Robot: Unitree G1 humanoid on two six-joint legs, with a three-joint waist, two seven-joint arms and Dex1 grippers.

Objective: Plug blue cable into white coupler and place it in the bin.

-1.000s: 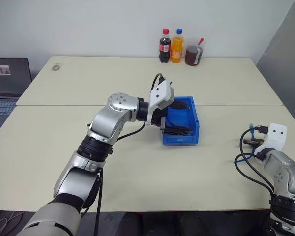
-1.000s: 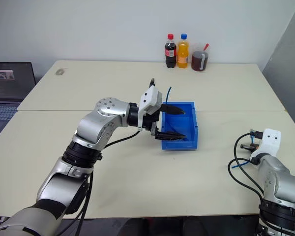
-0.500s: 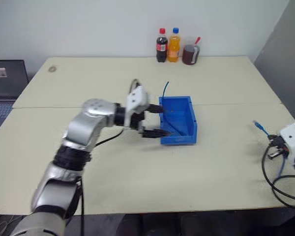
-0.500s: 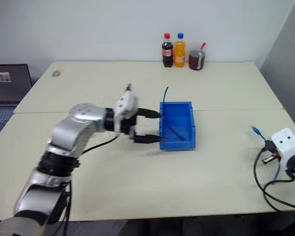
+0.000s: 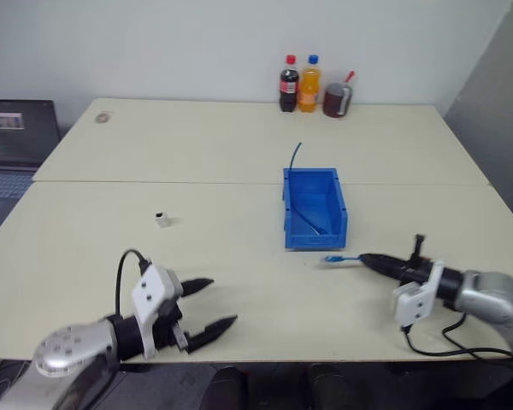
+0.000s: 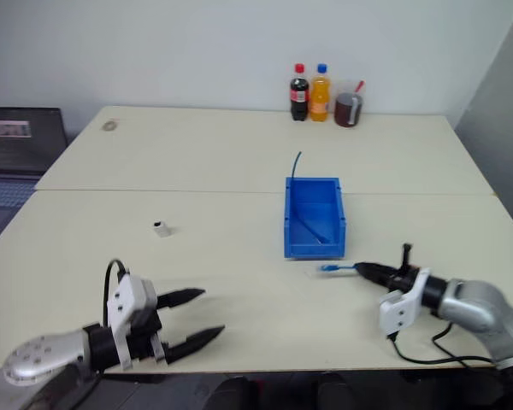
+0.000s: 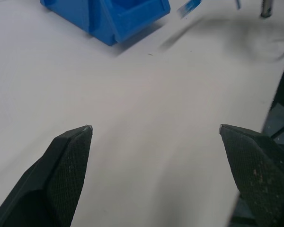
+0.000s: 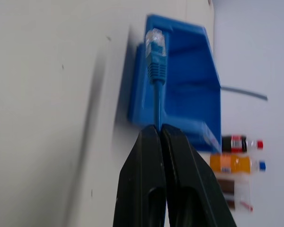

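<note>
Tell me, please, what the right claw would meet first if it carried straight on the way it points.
Probably the bin: the right claw, shut on the blue cable, aims at its front wall.

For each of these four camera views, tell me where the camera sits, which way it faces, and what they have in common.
Left eye view: on the head, facing forward and down at the table; both arms show, left tool open, right tool shut on the blue cable.
Right eye view: beside it, same scene: the bin, the white coupler.
Left wrist view: along its spread fingers, toward the bin.
Right wrist view: along its closed fingers, the cable's plug before the bin.
Shared: all show the bin.
</note>
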